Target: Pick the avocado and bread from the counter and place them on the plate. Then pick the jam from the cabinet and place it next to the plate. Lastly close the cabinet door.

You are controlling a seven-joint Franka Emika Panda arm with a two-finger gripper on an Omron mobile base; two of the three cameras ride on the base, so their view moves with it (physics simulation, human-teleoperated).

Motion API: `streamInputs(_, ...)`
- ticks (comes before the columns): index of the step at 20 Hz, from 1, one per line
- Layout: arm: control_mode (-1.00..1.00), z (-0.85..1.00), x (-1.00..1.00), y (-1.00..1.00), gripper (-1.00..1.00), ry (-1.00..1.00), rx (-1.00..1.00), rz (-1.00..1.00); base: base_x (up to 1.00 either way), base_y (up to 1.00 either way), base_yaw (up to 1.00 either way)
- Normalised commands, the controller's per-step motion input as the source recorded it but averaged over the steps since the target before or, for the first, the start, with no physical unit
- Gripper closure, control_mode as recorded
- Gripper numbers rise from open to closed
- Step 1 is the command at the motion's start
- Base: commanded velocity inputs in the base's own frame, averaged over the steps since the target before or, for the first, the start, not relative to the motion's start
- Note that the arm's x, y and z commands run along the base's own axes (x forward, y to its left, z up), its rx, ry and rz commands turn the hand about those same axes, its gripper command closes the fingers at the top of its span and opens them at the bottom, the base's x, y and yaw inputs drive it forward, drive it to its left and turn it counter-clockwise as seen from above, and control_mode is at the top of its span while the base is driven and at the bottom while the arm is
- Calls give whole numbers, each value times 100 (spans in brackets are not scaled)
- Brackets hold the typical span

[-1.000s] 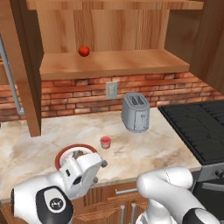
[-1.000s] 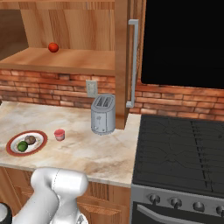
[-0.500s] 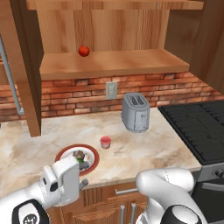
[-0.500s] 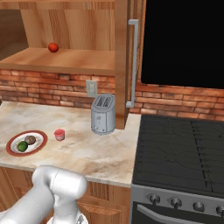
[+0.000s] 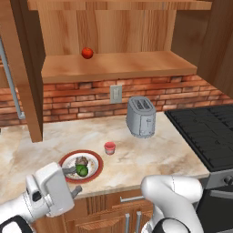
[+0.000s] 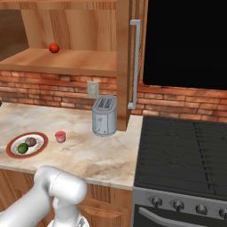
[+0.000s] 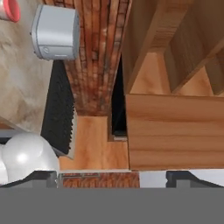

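Note:
The red-rimmed white plate (image 5: 93, 174) (image 6: 12, 151) lies near the counter's (image 5: 150, 157) front edge. On it rest the dark-green avocado (image 5: 82, 171) (image 6: 22, 148) and the brown bread chunk (image 5: 82, 161) (image 6: 30, 142). The pinkish-red jam jar (image 5: 109, 148) (image 6: 60, 136) (image 7: 8, 9) stands upright on the counter just right of the plate. My gripper (image 5: 73, 180) (image 7: 116, 177) hangs open and holds nothing, raised in front of the counter, clear of the plate. The cabinet (image 5: 118, 68) is open; its doors (image 5: 25, 68) (image 6: 124, 62) stand swung outward.
A red round fruit (image 5: 87, 53) (image 6: 54, 48) sits on the cabinet shelf. A silver toaster (image 5: 141, 117) (image 6: 104, 116) (image 7: 56, 31) stands by the brick wall, right of the jam. A black stove (image 5: 205, 132) (image 6: 186, 150) borders the counter on the right.
My hand has moved left in front of the counter, no longer blocking the left view of the avocado and bread. Plate, jam and doors have not moved.

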Motion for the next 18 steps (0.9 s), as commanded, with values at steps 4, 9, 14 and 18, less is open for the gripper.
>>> streamInputs(4, -100, 27, 9, 19, -100, 2, -9, -3, 0, 0, 0)
streamInputs(9, -100, 29, 18, 19, -100, 1, -8, -4, 0, 0, 0)
streamInputs(14, -100, 10, 28, 24, -100, 11, -13, -4, 0, 0, 0)
streamInputs(18, -100, 0, 32, 31, -100, 20, -21, -4, 0, 0, 0)
